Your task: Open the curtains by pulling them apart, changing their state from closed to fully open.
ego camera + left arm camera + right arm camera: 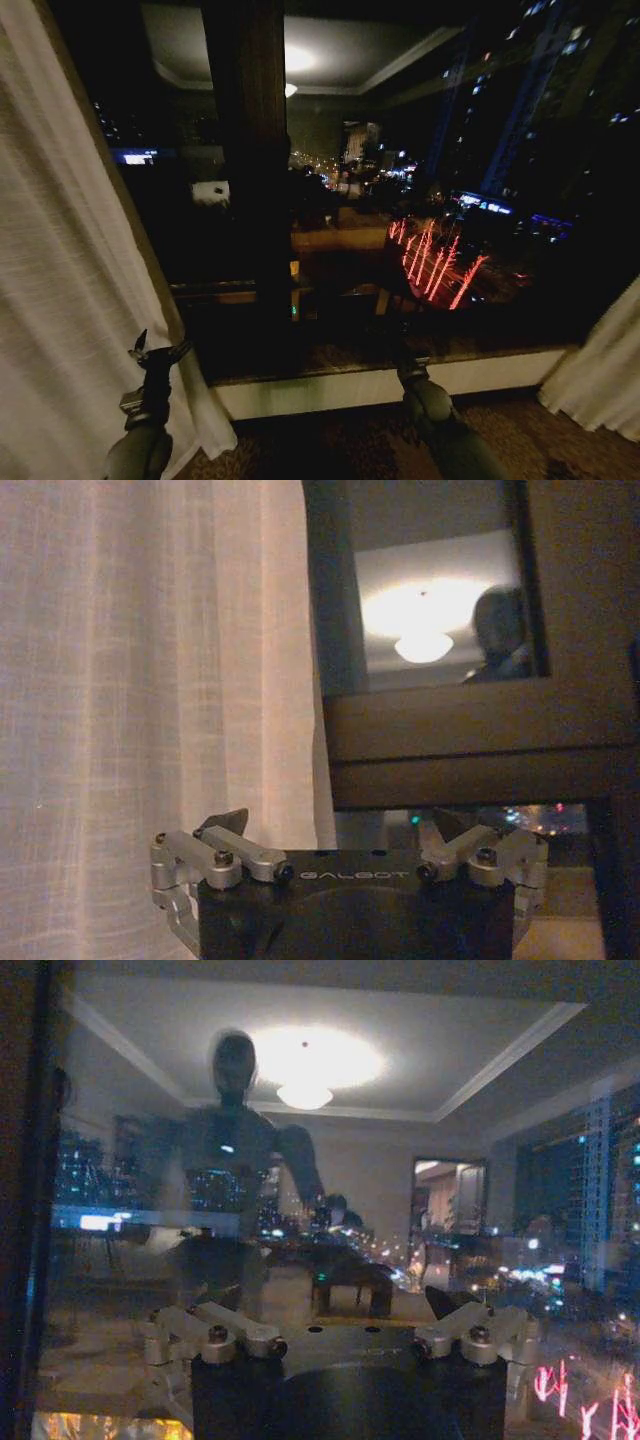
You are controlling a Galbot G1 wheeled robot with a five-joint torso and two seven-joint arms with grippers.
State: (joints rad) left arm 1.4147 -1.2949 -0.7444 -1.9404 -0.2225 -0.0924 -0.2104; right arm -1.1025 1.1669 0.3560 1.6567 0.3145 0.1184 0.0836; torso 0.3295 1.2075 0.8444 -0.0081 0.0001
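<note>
The curtains stand apart. The left sheer cream panel (60, 280) hangs bunched at the far left of the window, and the right panel (600, 380) shows low at the far right. My left gripper (160, 350) is open beside the left panel's inner edge, holding nothing. In the left wrist view that panel (150, 680) hangs just beyond the spread fingers of the left gripper (340, 825). My right gripper (405, 365) is low in front of the bare glass, well away from the right panel. In the right wrist view the right gripper (320, 1310) is open and empty.
A wide dark window (450, 200) with night city lights spans the middle, split by a thick dark frame post (250, 150). A white sill ledge (350, 390) runs below it, with patterned carpet (340, 450) underneath. The glass (300, 1090) reflects the robot and a ceiling lamp.
</note>
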